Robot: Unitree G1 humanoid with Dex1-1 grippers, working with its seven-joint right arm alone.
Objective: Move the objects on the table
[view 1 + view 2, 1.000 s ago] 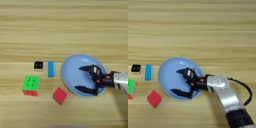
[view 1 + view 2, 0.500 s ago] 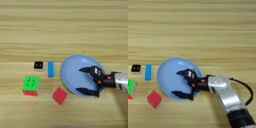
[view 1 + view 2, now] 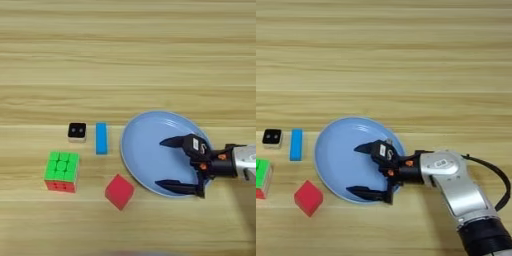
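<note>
The gripper (image 3: 162, 163) hung wide open and empty over the blue plate (image 3: 145, 150), likely ready to reach left for the red cube (image 3: 119, 191) or puzzle cube (image 3: 62, 171) sitting on the desk (image 3: 128, 60).

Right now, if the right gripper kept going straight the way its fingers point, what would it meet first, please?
The open right gripper points left over the blue plate. Going on, it would probably meet the plate's inner surface first. Its height is unclear.
</note>
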